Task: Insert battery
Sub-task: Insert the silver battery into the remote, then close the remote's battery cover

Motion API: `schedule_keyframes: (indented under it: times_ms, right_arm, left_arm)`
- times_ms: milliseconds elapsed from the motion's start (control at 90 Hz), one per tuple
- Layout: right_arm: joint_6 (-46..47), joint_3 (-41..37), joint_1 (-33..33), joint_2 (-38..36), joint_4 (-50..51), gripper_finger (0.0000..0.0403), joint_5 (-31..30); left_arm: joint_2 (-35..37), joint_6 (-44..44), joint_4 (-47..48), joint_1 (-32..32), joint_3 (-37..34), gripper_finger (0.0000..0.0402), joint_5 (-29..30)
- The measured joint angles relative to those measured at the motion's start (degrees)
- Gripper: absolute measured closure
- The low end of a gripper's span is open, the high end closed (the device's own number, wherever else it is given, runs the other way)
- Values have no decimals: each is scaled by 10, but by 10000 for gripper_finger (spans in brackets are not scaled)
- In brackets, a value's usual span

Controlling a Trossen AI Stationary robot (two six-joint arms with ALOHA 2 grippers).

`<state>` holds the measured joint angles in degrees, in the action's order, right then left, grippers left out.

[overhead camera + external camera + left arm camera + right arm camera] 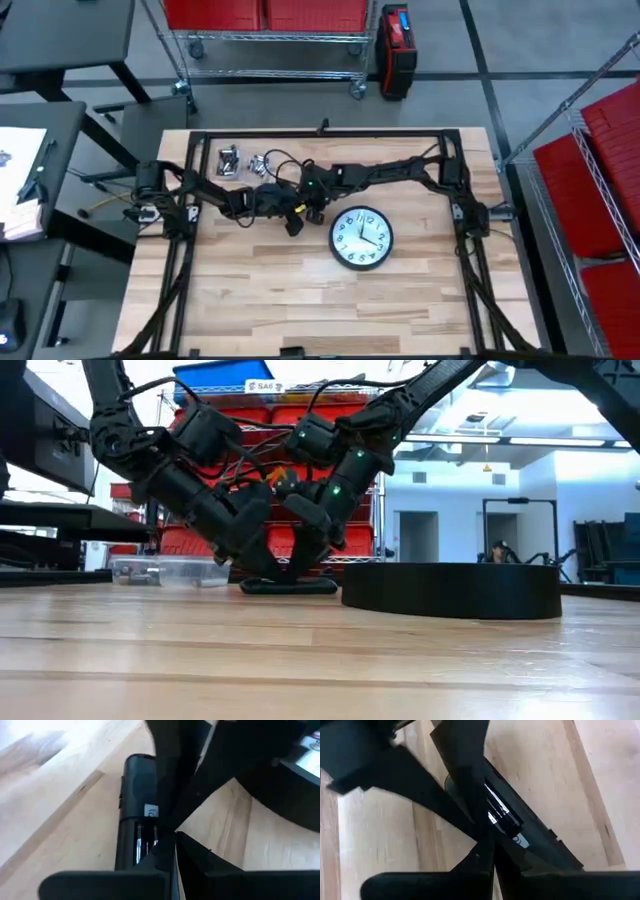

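A black remote control (294, 221) is found near the middle of the desk (300, 310), lying flat on the wood just left of the round wall clock (361, 238). In the high view its long axis runs roughly left to right across the desk, and both arms converge on it from opposite sides.

On the left, the left gripper (272, 203) is brought in from the left edge and is held low over the remote's rear part. In its wrist view the remote (137, 805) lies lengthwise straight ahead of the jaws, with the open battery bay and its metal contacts (146, 837) nearest to them. Whether these jaws are spread or pressed together cannot be told, as they are crossed by the other arm's finger.

To the right, the right gripper (312, 205) is reached across from the far right side and is set over the same spot, so that neither arm is clearly the nearer. In its wrist view the remote (530, 837) runs diagonally, and a shiny cylindrical shape, probably the battery (496, 810), is seen at the bay beside the jaws. Whether it is pinched or already seated cannot be told.

In the low view both grippers are seen bearing down on the thin dark body (288, 586), which rests flat. The remote looks matte black, slim and elongated, with a small label near the bay. The coming move is judged to depend on keeping the battery parallel to that long axis.

Clear boxes of small parts (245, 160) lie close by at the back.
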<state>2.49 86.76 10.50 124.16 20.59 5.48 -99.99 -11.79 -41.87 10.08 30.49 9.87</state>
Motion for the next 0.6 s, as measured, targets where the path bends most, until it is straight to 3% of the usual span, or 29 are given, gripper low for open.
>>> schedule_keyframes:
  times_ms: [289, 433, 600]
  right_arm:
    - [-10, 0, 0, -9, 1, 403, 5]
    - [-11, 6, -6, -34, 8, 403, 17]
    - [-5, 7, -9, -92, 35, 403, 55]
  left_arm:
    - [40, -16, 34, -7, 2, 401, -16]
    - [125, -20, 102, -10, 3, 402, -19]
    - [256, -17, 248, -10, 15, 401, -19]
